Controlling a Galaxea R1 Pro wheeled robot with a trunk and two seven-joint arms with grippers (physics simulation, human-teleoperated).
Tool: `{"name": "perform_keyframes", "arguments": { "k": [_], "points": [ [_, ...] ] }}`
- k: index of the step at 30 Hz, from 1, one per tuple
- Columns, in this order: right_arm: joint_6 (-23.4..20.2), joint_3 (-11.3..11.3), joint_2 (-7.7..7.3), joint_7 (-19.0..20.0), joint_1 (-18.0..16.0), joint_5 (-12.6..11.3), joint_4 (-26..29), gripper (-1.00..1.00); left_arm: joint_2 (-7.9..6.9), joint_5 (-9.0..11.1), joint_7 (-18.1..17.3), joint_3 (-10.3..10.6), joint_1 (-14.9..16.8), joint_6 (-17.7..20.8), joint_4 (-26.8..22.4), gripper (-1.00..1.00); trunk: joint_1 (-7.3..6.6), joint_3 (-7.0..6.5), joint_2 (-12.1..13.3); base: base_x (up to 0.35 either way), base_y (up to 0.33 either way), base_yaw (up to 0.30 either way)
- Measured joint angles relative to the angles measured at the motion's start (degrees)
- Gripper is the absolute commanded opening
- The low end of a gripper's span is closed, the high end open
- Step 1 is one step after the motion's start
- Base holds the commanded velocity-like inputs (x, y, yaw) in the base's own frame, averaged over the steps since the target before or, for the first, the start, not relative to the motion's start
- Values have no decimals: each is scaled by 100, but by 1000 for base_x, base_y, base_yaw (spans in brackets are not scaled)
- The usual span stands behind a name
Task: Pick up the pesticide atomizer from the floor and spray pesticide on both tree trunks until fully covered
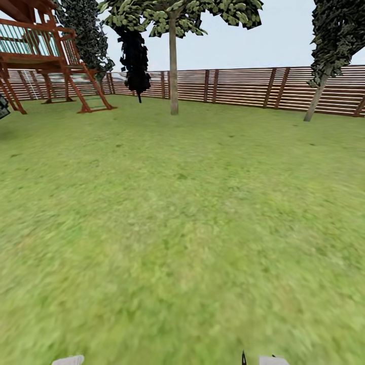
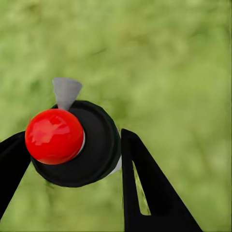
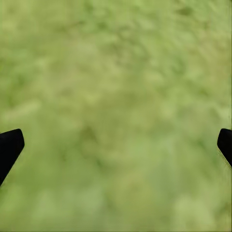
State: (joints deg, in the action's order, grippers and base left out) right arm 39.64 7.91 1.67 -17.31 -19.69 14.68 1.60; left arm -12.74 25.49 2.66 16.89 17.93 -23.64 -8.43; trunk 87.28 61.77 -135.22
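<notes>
Two trees stand far across the lawn (image 1: 182, 228) before the fence (image 1: 243, 86): one trunk (image 1: 174, 71) left of centre, a leaning trunk (image 1: 317, 96) far right; a play tower (image 1: 45, 56) sits far left. Your left gripper (image 2: 72, 150) is closed around the atomizer (image 2: 79, 145), seen from above with red cap (image 2: 54, 136) and grey nozzle (image 2: 65, 92), grass beneath; pickup looks done. Your right gripper (image 3: 116, 145) is spread wide, holding nothing, over grass. Judged step: transit to the first tree. Next you need to drive close to a trunk, raise the left arm and aim the nozzle at the bark.
</notes>
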Motion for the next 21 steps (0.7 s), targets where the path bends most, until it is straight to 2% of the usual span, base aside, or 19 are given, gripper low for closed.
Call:
{"name": "perform_keyframes", "arguments": {
  "k": [21],
  "points": [
    [0,0,0,0,0,0,-1,100,8,0,0,0,-1,-9,0,-100,0,0,0,339,0,0]
  ]
}}
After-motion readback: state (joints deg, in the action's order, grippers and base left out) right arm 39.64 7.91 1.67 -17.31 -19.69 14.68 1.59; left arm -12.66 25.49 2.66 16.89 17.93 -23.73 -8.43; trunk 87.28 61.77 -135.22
